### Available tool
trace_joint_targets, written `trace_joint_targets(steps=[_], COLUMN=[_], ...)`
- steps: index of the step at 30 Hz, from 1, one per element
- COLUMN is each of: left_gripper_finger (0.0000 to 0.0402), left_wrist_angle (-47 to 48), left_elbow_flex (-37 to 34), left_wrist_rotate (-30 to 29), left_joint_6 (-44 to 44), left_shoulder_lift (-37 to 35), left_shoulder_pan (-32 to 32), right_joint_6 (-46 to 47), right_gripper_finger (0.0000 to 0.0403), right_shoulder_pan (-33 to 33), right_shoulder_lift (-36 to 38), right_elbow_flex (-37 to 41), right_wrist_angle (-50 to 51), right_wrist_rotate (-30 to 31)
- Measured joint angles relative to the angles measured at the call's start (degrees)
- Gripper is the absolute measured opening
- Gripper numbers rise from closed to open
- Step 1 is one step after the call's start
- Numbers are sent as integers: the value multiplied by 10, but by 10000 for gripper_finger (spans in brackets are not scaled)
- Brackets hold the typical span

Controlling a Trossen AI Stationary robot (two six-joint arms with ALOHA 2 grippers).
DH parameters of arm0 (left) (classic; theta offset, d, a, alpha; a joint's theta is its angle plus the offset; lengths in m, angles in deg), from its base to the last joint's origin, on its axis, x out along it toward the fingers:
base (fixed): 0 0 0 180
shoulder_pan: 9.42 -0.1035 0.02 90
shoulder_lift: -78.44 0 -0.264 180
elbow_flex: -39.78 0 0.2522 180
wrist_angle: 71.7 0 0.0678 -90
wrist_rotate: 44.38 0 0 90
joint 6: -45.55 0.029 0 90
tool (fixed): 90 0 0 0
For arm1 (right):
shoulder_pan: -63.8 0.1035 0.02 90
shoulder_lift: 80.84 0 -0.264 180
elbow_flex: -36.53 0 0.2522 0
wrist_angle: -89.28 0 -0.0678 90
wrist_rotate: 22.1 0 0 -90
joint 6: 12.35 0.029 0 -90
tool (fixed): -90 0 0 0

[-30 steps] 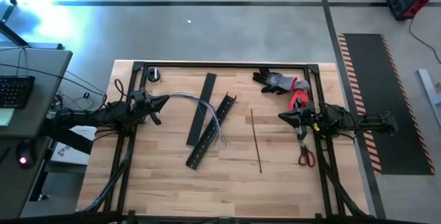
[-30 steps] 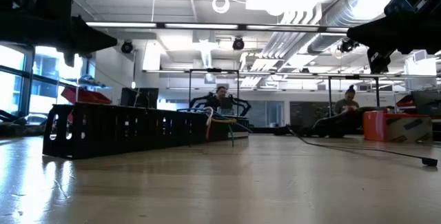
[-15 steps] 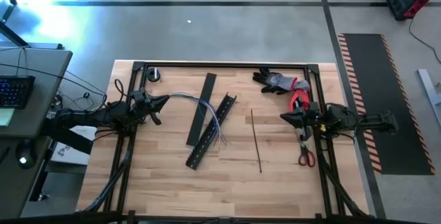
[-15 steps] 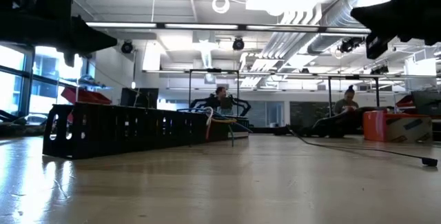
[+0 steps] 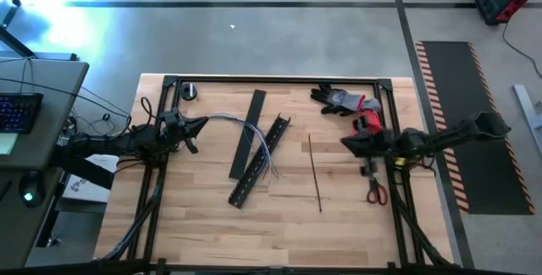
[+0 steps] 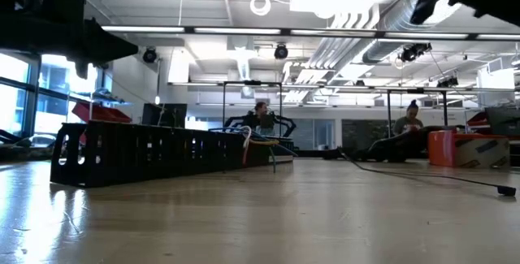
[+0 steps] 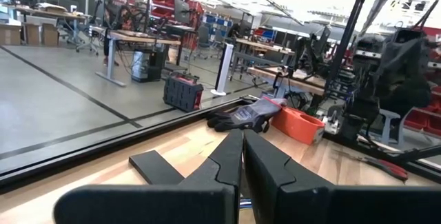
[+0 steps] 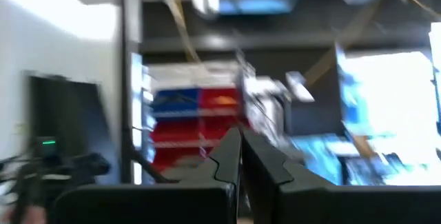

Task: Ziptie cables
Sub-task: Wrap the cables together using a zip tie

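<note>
The ziptie lies flat on the bare table, a hair-thin dark strip running lengthwise between the slotted channel and the scissors, touching neither. Expect it to be very light, springy and slick; flat on wood it offers almost no edge, so you would do best to pinch it near one end, where it can be tipped or slid up, rather than at the middle. The cables arc from near the left tool across the flat black strip and fan out with loose ends over the channel; they look limp and light and will likely splay unless you gather them close to the fanned ends. Left tool hovers by the cables' near end, fingers pressed together, holding nothing. Right tool sits beside the gloves and a red item, also pressed together and empty.
</note>
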Motion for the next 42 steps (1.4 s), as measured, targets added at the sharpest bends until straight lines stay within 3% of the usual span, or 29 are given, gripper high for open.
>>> trace_joint_targets(steps=[6, 16, 22, 27, 36, 42], left_gripper_finger=[0, 0, 0, 0, 0, 0], left_wrist_angle=[0, 0, 0, 0, 0, -5], left_elbow_flex=[0, 0, 0, 0, 0, 15], left_wrist_rotate=[0, 11, 29, 32, 33, 106], left_joint_6=[0, -6, -62, -76, -77, -126], left_shoulder_lift=[0, 0, 0, 0, 0, 0], left_shoulder_pan=[0, 0, 1, 1, 1, 1], right_joint_6=[116, 45, 71, 72, 18, -19], right_gripper_finger=[0, 0, 12, 58, 183, 248], right_shoulder_pan=[-23, -45, -85, -115, -162, -189], right_shoulder_lift=[-203, -439, -502, -566, -727, -871], right_elbow_flex=[-141, -389, -586, -717, -876, -1046], right_wrist_angle=[94, 271, 553, 726, 748, 789], right_wrist_rotate=[150, 118, 90, 48, -29, -73])
